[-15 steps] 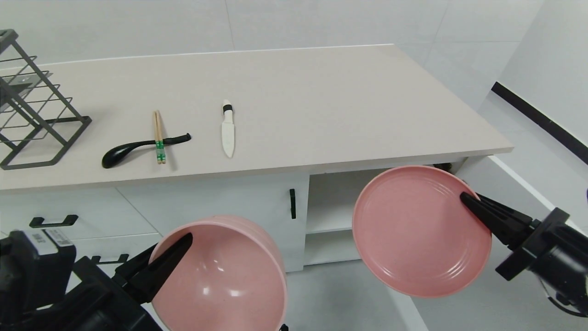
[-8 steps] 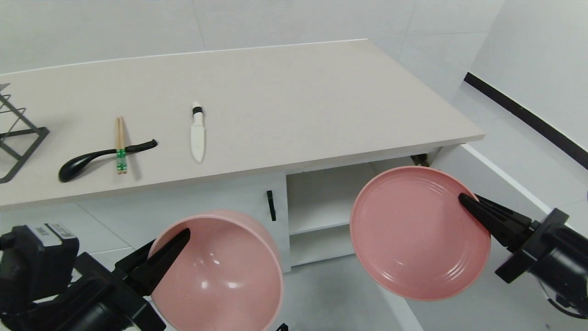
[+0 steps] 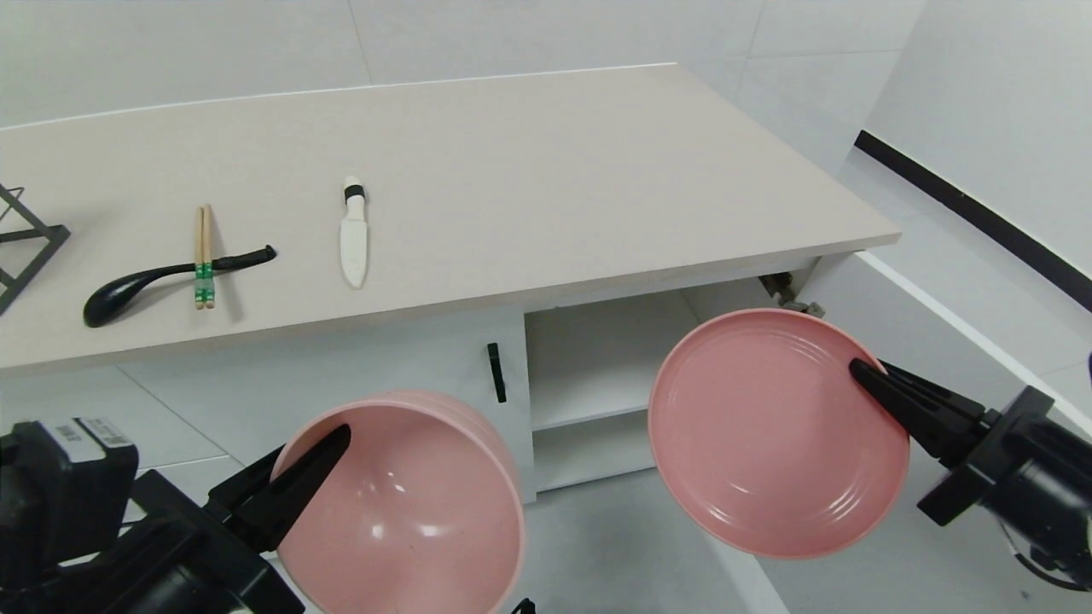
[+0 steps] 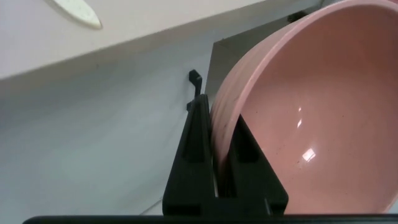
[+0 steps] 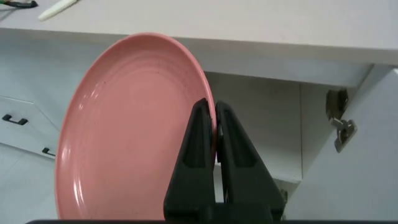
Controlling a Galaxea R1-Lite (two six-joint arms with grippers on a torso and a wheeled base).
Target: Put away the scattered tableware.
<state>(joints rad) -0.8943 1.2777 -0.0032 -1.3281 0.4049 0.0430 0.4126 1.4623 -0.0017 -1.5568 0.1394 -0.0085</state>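
Firstly, head view: left claw [image 3: 328,443] clenched on the rim of a glossy pink bowl [image 3: 418,529], one finger inside. Right claw [image 3: 857,371] pinches the edge of a round pink plate [image 3: 768,443], tilted, its face ringed with ridges. An open white cabinet [image 3: 597,375] lies beyond, between both claws. Left wrist view: black fingers [image 4: 198,137] straddle the bowl's smooth curved wall. Right wrist view: tapered fingers [image 5: 199,143] grip the plate's rim.

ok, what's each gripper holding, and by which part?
Left gripper holds the pink bowl by its rim. Right gripper holds the pink plate by its rim.
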